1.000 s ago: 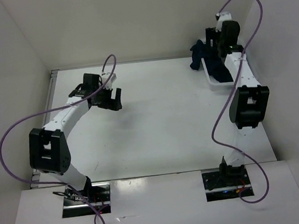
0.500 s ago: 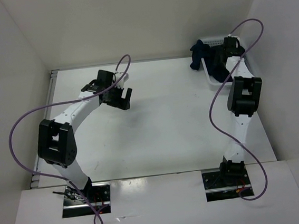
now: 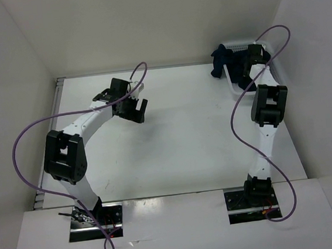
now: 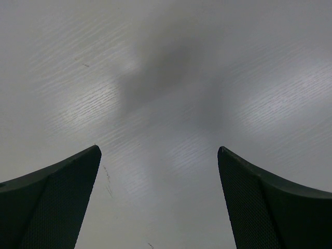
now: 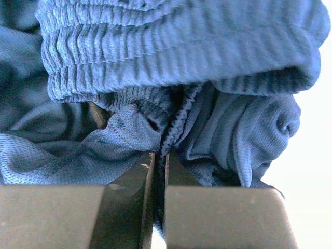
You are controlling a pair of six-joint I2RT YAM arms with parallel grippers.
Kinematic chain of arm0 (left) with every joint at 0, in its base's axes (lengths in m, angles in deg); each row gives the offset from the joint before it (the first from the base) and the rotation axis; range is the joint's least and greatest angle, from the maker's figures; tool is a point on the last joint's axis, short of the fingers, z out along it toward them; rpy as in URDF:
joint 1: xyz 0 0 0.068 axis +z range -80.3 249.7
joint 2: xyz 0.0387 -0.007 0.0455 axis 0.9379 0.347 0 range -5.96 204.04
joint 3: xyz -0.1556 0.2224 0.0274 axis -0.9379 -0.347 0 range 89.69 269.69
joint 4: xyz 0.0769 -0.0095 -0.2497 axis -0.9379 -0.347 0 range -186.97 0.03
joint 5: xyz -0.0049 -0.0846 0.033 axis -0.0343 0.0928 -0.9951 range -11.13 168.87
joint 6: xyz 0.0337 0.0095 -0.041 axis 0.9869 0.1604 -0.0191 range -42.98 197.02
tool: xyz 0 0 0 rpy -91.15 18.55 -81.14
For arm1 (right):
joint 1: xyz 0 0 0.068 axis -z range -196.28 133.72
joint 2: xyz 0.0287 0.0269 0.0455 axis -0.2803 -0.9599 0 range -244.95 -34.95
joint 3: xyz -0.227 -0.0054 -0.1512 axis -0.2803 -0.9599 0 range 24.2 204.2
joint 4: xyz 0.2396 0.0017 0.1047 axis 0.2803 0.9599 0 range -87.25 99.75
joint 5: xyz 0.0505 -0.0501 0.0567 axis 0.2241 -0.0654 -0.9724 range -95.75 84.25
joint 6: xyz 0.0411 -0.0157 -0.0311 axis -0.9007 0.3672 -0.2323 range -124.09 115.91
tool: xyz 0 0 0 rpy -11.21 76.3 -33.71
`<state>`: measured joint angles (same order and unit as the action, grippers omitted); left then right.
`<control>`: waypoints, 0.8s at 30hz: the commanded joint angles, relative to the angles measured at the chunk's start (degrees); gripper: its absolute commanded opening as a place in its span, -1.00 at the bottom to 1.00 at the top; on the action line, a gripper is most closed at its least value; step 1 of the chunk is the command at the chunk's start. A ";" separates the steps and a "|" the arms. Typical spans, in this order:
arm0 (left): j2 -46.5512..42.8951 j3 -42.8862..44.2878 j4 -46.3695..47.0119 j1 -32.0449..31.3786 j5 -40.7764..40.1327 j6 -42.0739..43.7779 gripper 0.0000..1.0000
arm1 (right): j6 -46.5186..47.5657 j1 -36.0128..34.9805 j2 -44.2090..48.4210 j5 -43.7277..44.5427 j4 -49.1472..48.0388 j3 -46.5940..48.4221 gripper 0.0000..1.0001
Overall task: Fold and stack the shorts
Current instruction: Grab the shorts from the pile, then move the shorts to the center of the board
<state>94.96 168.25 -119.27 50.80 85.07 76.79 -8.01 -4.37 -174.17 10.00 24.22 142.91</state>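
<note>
The table (image 3: 180, 152) is bare across its middle. At its far right corner stands the basket (image 3: 238, 46), and the shorts (image 3: 221, 60) lie bunched inside it, one part hanging over the left rim. The right gripper (image 5: 160, 161) is down in the basket, fingers drawn almost together on a fold of cloth just below the waistband, which runs crosswise above it. The left gripper (image 3: 134, 109) hangs wide apart over bare table, well away to the left. Judgement: the right arm must carry the shorts leftward and nearward to the middle. No long axis can be read from the heap.
</note>
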 commanded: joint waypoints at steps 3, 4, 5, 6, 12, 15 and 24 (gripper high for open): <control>-1.51 2.29 0.21 0.17 0.83 0.23 1.00 | 0.23 0.32 10.80 -2.04 -1.17 5.90 -1.00; -2.39 2.29 0.21 0.17 0.83 0.23 1.00 | 0.23 -0.21 12.38 -2.04 -1.17 5.91 -1.00; -2.92 2.29 0.21 0.17 0.83 0.23 1.00 | 0.23 -0.73 15.70 -2.04 -1.17 7.31 -1.00; -3.45 2.82 0.21 0.17 0.23 0.23 1.00 | -0.64 -0.74 17.47 -2.04 -1.17 7.84 -1.00; -9.59 2.30 2.05 0.17 -3.30 0.23 1.00 | -1.17 -7.49 32.75 -3.53 -4.95 12.75 -1.00; -11.97 2.29 2.75 0.17 -6.01 0.23 1.00 | -1.70 -12.41 34.54 -5.28 -3.20 20.92 -1.00; -20.75 2.82 7.15 2.36 -13.84 0.23 1.00 | -9.69 -32.45 32.78 -15.72 3.84 33.17 -1.00</control>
<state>78.09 168.84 -114.81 51.32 74.82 76.81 -12.67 -34.97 -138.45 -0.69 25.99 177.25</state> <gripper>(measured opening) 0.998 0.132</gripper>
